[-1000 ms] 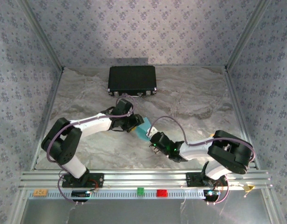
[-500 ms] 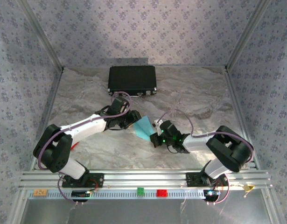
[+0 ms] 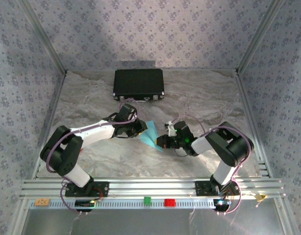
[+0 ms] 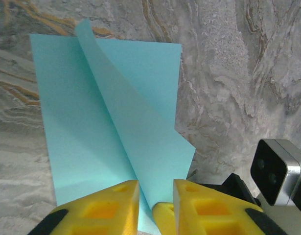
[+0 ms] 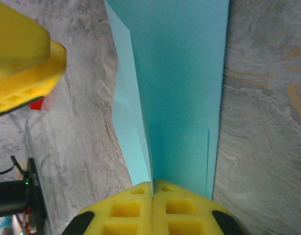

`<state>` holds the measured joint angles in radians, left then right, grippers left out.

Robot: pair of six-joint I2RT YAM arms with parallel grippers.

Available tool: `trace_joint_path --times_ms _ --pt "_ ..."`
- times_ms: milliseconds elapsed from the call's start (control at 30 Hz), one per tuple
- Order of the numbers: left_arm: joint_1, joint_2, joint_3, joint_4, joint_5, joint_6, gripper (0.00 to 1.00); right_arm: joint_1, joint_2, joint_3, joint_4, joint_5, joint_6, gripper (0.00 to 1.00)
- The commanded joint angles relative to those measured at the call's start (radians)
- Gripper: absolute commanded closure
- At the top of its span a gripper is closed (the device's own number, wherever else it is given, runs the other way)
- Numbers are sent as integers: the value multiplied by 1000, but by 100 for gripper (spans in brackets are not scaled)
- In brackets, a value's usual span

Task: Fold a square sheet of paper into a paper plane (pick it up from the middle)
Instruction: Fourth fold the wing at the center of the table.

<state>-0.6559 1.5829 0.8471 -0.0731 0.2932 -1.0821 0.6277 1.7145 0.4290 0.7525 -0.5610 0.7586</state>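
Note:
The light-blue sheet of paper [image 3: 151, 134] lies on the marble table between both grippers, partly folded with a raised flap along a centre crease [image 4: 106, 112]. My right gripper [image 5: 152, 187] is shut on the paper's [image 5: 184, 88] near edge, pinching the fold. It comes in from the right in the top view [image 3: 161, 141]. My left gripper [image 4: 156, 191] is open, its yellow fingers [image 4: 106, 205] standing on either side of the flap at the paper's left end [image 3: 142, 128]. One fingertip of the right gripper shows in the gap between them.
A black case [image 3: 138, 83] lies at the back of the table. A red block [image 3: 169, 202] and a green block [image 3: 147, 199] sit on the front rail. The right wrist camera housing [image 4: 277, 166] is close beside the left gripper's fingers.
The right arm has swung its forearm round and its gripper now reaches the paper from the right. The left elbow has shifted. The paper stays between the grippers, turned slightly.

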Motion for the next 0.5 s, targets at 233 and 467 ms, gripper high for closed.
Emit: trace_joint_path --times_ms 233,467 --pt "-12 85 -14 157 70 2 84 -41 54 -9 87 -119 155 99" --pt "-18 135 -22 208 61 -7 86 -58 80 -9 96 -134 192 99"
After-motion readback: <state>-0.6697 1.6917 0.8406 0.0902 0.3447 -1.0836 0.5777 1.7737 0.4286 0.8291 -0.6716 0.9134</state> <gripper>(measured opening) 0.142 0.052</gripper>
